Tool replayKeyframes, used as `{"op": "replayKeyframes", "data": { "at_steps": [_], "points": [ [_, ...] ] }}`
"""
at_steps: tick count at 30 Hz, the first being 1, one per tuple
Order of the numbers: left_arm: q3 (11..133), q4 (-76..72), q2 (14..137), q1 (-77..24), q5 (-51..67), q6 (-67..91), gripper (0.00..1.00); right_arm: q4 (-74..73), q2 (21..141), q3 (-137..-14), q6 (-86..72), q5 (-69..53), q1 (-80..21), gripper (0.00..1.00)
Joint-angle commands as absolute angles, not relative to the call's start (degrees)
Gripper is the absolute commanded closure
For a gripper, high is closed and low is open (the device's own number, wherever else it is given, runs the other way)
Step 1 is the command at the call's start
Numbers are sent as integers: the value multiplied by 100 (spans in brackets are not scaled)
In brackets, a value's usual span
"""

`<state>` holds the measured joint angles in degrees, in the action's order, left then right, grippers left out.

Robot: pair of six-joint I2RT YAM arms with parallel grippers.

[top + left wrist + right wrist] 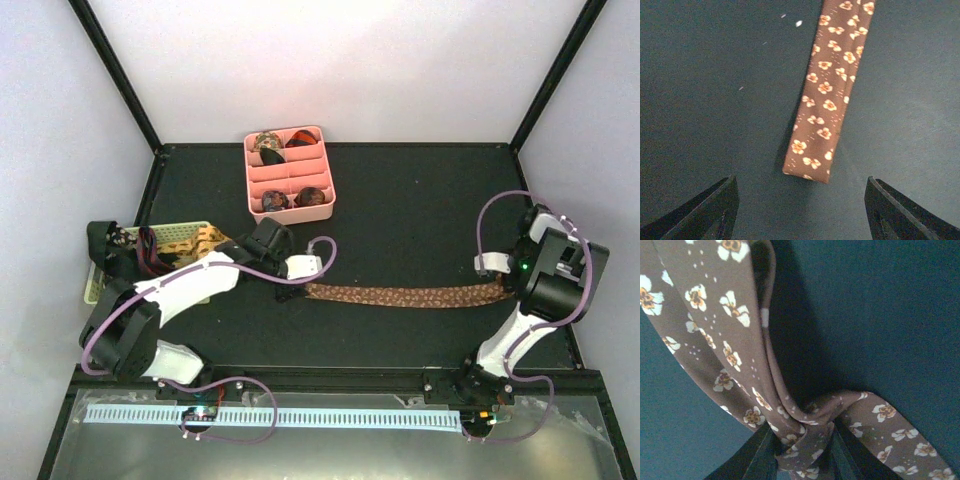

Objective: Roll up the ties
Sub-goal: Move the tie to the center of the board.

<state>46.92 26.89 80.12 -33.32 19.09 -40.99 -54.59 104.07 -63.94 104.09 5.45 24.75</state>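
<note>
Pinching a bunched fold of the brown floral tie [735, 355], the right hand [802, 460] shows limp, light cloth. It stretches along the desk [400, 220] to the spread left hand [800, 200], over its flat end, likely the best hold. Beyond, rolled ties [268, 145] sit in the pink tray [328, 172].

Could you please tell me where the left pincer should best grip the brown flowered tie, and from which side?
Probably its narrow free end, from straight above, left pincer straddling the width: the brown flowered tie lies flat and thin on the mat there, while the right pincer pinches the bunched far end.
</note>
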Motion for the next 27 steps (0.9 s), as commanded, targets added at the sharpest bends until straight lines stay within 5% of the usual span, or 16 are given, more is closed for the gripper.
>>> {"op": "replayKeyframes", "data": {
  "at_steps": [1,7,18,23,27],
  "points": [
    [4656,2343,8091,-3833,2139,-3789,28,-5098,10773,-6489,10625,1186,2797,71],
    [5242,2004,8905,-4361,1841,-3409,28,-5464,10739,-6783,10325,865,2772,60],
    [6242,2278,10233,-4858,1662,-3348,20,-7112,10419,-8308,9490,-885,2719,25],
    [6460,2391,10649,-4874,1468,-3310,18,-7120,9999,-8004,8960,-1718,2216,20],
    [6543,2693,10689,-4911,1441,-3375,29,-7095,9729,-7801,8488,-2356,1788,21]
  ]
}}
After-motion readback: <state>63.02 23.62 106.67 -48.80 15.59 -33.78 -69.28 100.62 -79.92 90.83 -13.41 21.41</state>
